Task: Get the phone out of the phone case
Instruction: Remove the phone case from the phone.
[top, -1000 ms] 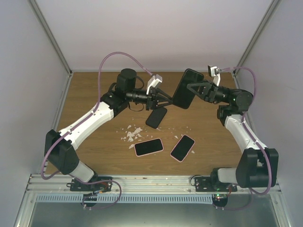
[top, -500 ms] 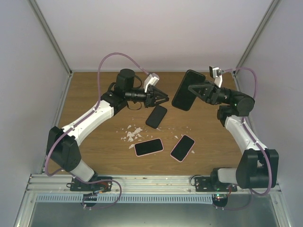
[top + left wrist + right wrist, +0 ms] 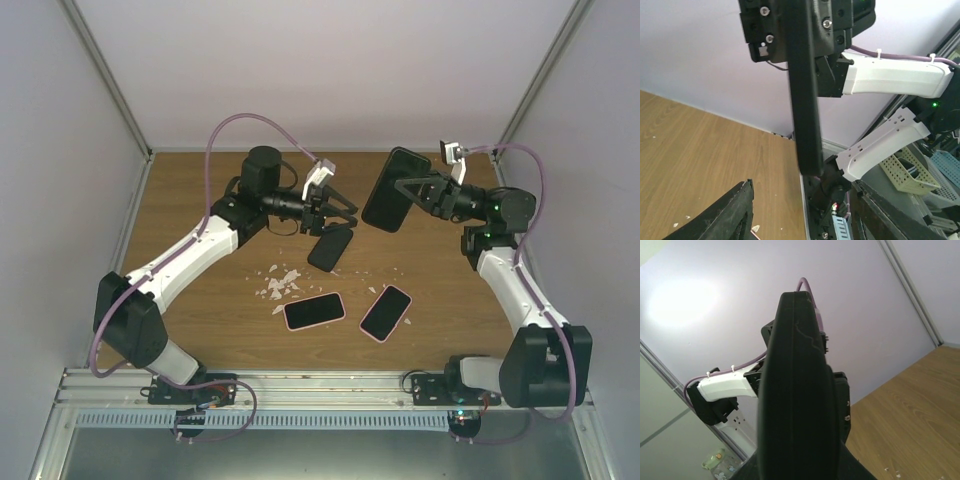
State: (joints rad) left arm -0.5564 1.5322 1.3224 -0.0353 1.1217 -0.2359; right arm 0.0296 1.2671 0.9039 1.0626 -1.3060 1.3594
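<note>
My right gripper [image 3: 408, 188] is shut on a black phone case [image 3: 393, 190] and holds it upright above the back of the table. The case shows edge-on in the left wrist view [image 3: 805, 100] and stands in the middle of the right wrist view [image 3: 797, 390], hiding the right gripper's fingertips. I cannot tell whether the phone sits inside it. My left gripper [image 3: 350, 214] is open, just left of the case's lower edge and apart from it. Its black fingers [image 3: 735, 215] stand wide below the case, nothing between them.
A black phone [image 3: 330, 247] lies on the wooden table [image 3: 200, 200] under the left gripper. Two phones in pink cases [image 3: 314, 310] [image 3: 386, 312] lie nearer the front. White scraps [image 3: 280, 284] are scattered to the left. Grey walls enclose the table.
My left gripper let go of the case's lower edge and now stands wider open. The right gripper keeps the case, almost still.
</note>
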